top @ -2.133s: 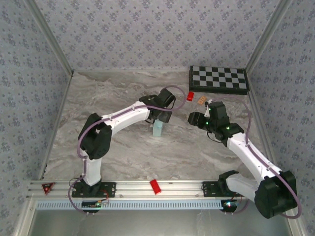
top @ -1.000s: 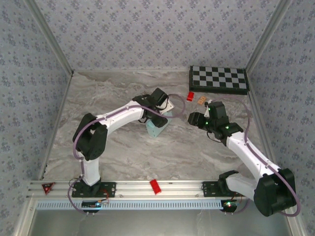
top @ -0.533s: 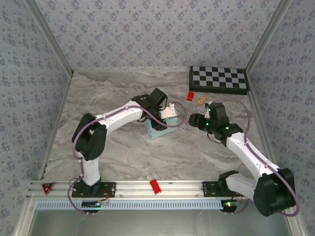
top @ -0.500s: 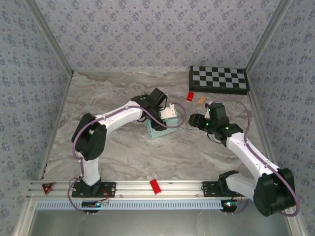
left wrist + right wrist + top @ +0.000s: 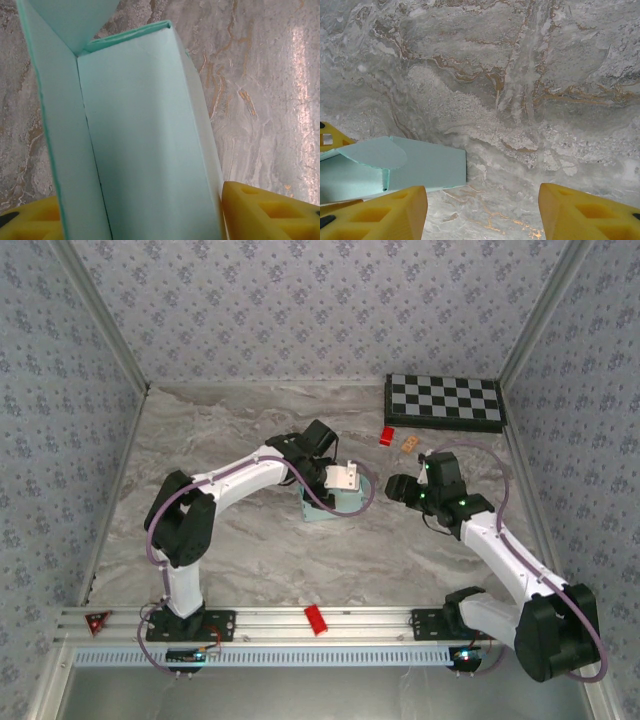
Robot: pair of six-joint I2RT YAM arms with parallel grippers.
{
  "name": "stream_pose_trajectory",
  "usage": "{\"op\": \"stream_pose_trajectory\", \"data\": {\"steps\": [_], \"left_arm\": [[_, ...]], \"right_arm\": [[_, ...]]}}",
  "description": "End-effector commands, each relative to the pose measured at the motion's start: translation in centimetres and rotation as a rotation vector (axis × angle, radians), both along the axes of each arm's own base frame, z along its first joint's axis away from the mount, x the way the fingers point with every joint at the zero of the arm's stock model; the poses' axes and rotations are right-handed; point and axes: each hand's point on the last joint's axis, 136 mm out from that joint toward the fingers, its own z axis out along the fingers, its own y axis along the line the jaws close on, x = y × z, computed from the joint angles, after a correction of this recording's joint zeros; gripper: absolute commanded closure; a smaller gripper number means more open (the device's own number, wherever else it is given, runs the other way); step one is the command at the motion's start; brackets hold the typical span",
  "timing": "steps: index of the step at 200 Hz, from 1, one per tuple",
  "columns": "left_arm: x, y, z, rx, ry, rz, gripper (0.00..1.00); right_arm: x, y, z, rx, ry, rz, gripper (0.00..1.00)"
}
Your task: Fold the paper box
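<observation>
Left gripper [image 5: 150, 222]: clamped on the paper box [image 5: 145, 140]
Right gripper [image 5: 482, 210]: fingers apart, empty, just beside the box
Change: box tipped over from upright, shifted rightward

marbled grey-and-tan tabletop [image 5: 230, 430]. in the far right corner, flat on the marble, a black-and-white checkerboard [image 5: 445, 402]. just in front of its left end, a small red block [image 5: 386, 436], and beside that a small tan piece [image 5: 408, 444], the two close together. near the middle, resting on the marble, the pale blue-green paper box [image 5: 322, 508], a rounded flap at one end. along the near edge, an aluminium rail [image 5: 380, 618] with a second red block [image 5: 316, 619] on it and a red triangle [image 5: 96, 621] at its left end.
</observation>
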Motion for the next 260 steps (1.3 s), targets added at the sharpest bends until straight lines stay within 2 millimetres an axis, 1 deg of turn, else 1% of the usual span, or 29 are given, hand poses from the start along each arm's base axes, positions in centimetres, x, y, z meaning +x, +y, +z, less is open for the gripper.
{"op": "stream_pose_trajectory", "data": {"steps": [1, 58, 60, 66, 120, 124, 138, 149, 153, 159, 193, 208, 231, 247, 260], "left_arm": [[0.1, -0.3, 0.4, 0.0, -0.033, -0.05, 0.38], [0.0, -0.5, 1.3, 0.009, -0.066, -0.048, 0.34], [0.0, -0.4, 1.3, 0.01, -0.066, -0.047, 0.31], [0.0, -0.5, 1.5, 0.01, -0.069, -0.048, 0.29], [-0.2, -0.6, 2.4, 0.012, -0.069, -0.028, 0.27], [-0.1, -0.6, 2.7, 0.009, -0.073, -0.026, 0.23], [0.0, -0.6, 3.2, 0.002, -0.081, -0.018, 0.22], [0.0, -0.7, 3.8, -0.01, -0.091, -0.016, 0.22], [-0.1, -0.8, 4.0, -0.014, -0.093, -0.016, 0.18], [-0.1, -0.8, 4.2, -0.019, -0.097, -0.015, 0.17], [-0.4, -0.8, 6.2, -0.047, -0.124, 0.001, 0.15], [-0.5, -0.7, 7.4, -0.071, -0.136, 0.024, 0.15], [0.3, -0.5, 9.6, -0.132, -0.178, 0.128, 0.15], [1.4, -0.2, 11.4, -0.199, -0.215, 0.247, 0.15], [1.8, 0.4, 12.9, -0.261, -0.241, 0.333, 0.15]], "right_arm": [[-0.3, -0.3, 0.1, 0.004, 0.0, -0.007, 0.38], [-0.1, -0.4, 0.1, 0.007, -0.003, -0.007, 0.38], [-0.1, -0.4, 0.1, 0.008, -0.003, -0.007, 0.38], [0.0, -0.3, 0.1, 0.009, -0.004, -0.006, 0.38], [0.2, -0.4, 0.1, 0.013, -0.006, -0.007, 0.38], [0.2, -0.4, 0.1, 0.013, -0.007, -0.007, 0.38], [0.2, -0.4, 0.1, 0.013, -0.006, -0.005, 0.38], [0.2, -0.3, 0.1, 0.013, -0.008, -0.003, 0.38], [0.2, -0.4, 0.1, 0.012, -0.008, -0.003, 0.38], [0.1, -0.4, 0.0, 0.011, -0.005, -0.002, 0.38], [0.1, -0.4, 0.0, 0.009, -0.001, 0.009, 0.37], [0.1, -0.4, 0.2, 0.0, -0.003, 0.019, 0.37], [0.2, -0.3, 0.7, -0.018, -0.012, 0.058, 0.37], [0.4, -0.2, 1.4, -0.044, -0.023, 0.098, 0.37], [0.8, 0.0, 1.9, -0.063, -0.034, 0.132, 0.37]]}}
